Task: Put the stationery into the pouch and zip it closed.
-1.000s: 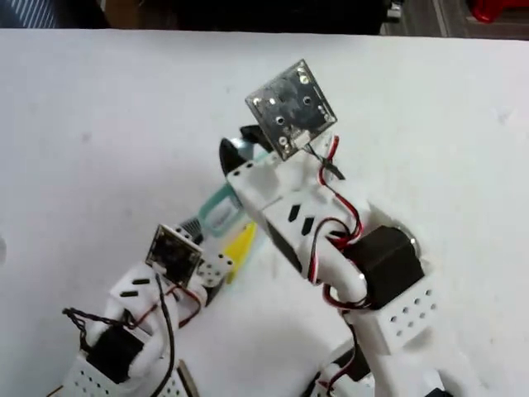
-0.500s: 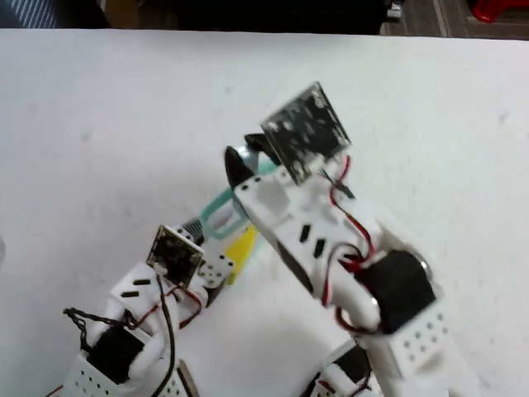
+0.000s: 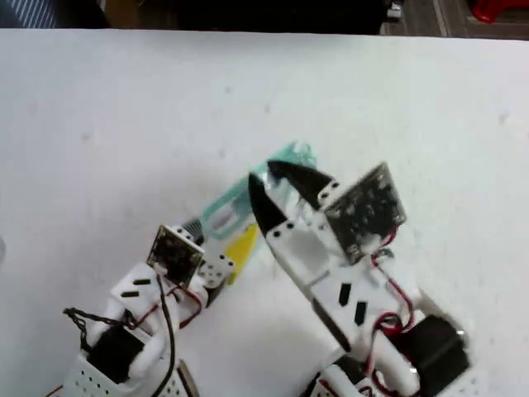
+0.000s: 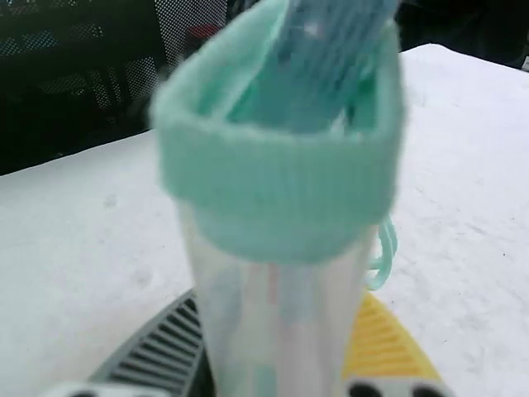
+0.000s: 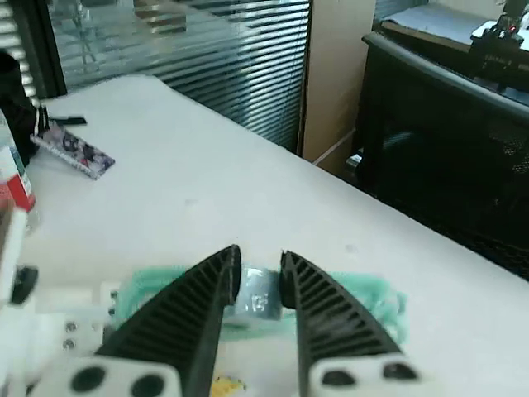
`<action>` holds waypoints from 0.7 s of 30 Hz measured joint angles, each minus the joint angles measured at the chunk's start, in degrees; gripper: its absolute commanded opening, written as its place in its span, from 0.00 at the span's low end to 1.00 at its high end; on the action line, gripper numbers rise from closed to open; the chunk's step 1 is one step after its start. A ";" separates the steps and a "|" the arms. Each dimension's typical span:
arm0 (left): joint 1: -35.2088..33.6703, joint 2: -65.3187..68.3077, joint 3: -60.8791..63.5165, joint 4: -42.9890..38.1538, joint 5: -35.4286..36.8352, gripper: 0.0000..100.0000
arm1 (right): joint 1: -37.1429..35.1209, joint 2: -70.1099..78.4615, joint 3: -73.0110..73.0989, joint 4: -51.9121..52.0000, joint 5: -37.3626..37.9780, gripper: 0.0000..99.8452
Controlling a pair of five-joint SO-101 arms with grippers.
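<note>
A clear pouch (image 3: 216,213) with a mint-green band lies slanted on the white table (image 3: 99,124). My left gripper (image 3: 216,236) is shut on its near end, one grey finger (image 4: 153,360) and one yellow finger (image 4: 384,356) either side of the pouch (image 4: 277,190). A blue piece of stationery (image 4: 331,50) shows inside, through the open mouth. My right gripper (image 3: 260,171) hangs above the pouch's far half, its black fingers (image 5: 186,310) a little apart with a small silvery-blue thing between them. In the right wrist view, below the right gripper (image 5: 259,252), lies the green pouch (image 5: 364,302).
A small patterned card (image 5: 70,149) lies on the far part of the table, and a red-and-white bottle (image 5: 12,178) stands at the picture's edge. Dark furniture and blinds stand beyond the table's edge (image 5: 397,211).
The right arm has drawn back toward the near right, lifting its gripper off the pouch's far end; more of the pouch now shows. The left arm has kept still.
</note>
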 measured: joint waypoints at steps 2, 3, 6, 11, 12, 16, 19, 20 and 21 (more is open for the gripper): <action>0.00 0.00 0.00 0.00 0.00 0.17 | 0.09 -0.09 3.78 -2.73 1.23 0.02; 0.00 0.00 0.00 0.00 0.00 0.17 | 0.09 -0.35 5.71 -4.13 1.49 0.02; 0.00 0.00 0.00 0.00 0.00 0.17 | 0.00 -1.67 9.14 -8.35 1.85 0.02; -0.09 0.00 0.00 0.00 0.00 0.17 | 0.00 -1.32 10.29 -11.69 1.85 0.02; -0.09 0.00 0.00 0.00 0.00 0.17 | -0.35 -1.32 10.37 -11.87 1.85 0.02; -0.18 0.00 0.00 0.00 0.00 0.17 | -3.16 -1.32 10.37 -11.96 2.02 0.11; -0.18 0.09 0.00 0.00 0.00 0.17 | -3.16 -1.32 10.37 -11.78 2.02 0.28; -0.26 0.09 0.00 0.00 0.00 0.17 | -3.16 -1.32 10.29 -10.99 2.02 0.30; -0.18 0.09 0.00 0.00 0.00 0.17 | -3.16 -1.49 9.85 -9.85 2.02 0.30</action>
